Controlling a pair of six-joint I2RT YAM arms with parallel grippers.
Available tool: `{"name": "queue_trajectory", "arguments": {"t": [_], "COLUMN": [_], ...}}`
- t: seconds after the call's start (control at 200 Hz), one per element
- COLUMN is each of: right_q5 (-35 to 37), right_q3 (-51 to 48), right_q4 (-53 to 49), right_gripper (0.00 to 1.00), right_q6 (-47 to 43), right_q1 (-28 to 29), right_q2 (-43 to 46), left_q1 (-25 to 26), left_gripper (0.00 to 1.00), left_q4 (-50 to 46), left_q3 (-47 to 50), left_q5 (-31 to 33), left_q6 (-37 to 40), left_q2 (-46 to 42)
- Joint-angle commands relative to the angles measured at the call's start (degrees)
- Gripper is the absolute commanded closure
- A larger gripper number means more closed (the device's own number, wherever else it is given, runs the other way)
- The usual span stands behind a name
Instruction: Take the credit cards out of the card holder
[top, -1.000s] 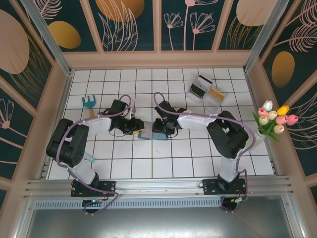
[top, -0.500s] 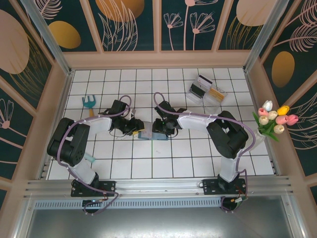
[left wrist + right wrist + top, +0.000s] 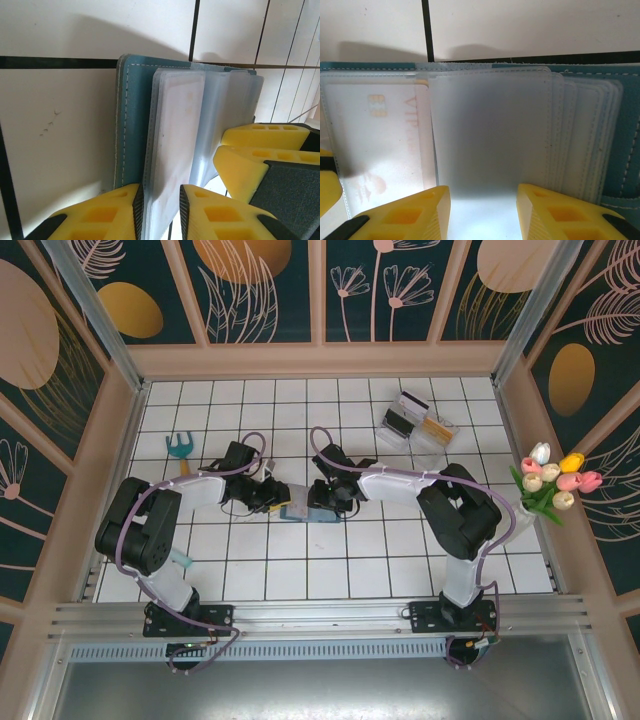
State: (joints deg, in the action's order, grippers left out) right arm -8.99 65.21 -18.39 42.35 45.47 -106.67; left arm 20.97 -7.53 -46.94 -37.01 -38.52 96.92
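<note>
Setting: white tiled tabletop with black grid lines, enclosed by floral wall panels.
Card holder: teal card holder lies at mid-tabletop, between the two arms.
Orientation: opened flat, covers down and sleeves fanned upward. Its long axis runs left to right in the top view, one half toward each arm.
Card: a pale card with a chip and the letters "VIP" sits inside a clear sleeve. The lettering lies sideways in the right wrist view.
Left tool: left tool stands with narrow jaws either side of a clear sleeve. Whether it actually pinches cannot be told.
Right tool: right tool has its jaws apart, with a frosted sleeve spanning the gap and nothing clamped.
Step in hand: probably leafing through the sleeves to single out a loaded one.
Next move: likely a firm pinch on the card's exposed edge, not the sleeve alone, with the holder pinned by the other arm, then a pull along the sleeve's opening.
Clear tray: clear tray stands far right and well apart, already holding cards.
</note>
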Motion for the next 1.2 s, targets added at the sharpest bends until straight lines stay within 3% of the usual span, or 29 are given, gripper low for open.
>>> {"name": "queue_trajectory", "arguments": {"t": [0.0,0.43,1.196], "right_q5": [1.3,1.3,0.8], "right_q3": [-1.7,-2.3,-2.1], "right_q4": [-3.7,-3.5,-3.1], "right_gripper": [0.58,0.58,0.58], "right_q6": [0.4,0.4,0.7], "right_q1": [0.3,0.3,0.3], "right_q2": [-1.6,-1.2,-0.7], "left_q1": [0.1,0.1,0.1], "left_gripper": [0.72,0.69,0.82], "left_q4": [-0.8,-2.4,1.0], "left_q3": [-0.6,-1.1,-0.6], "left_q5": [0.2,2.2,-2.7], "left_q6": [1.8,2.4,0.9], "left_q2": [-1.0,-1.4,-1.9]}}
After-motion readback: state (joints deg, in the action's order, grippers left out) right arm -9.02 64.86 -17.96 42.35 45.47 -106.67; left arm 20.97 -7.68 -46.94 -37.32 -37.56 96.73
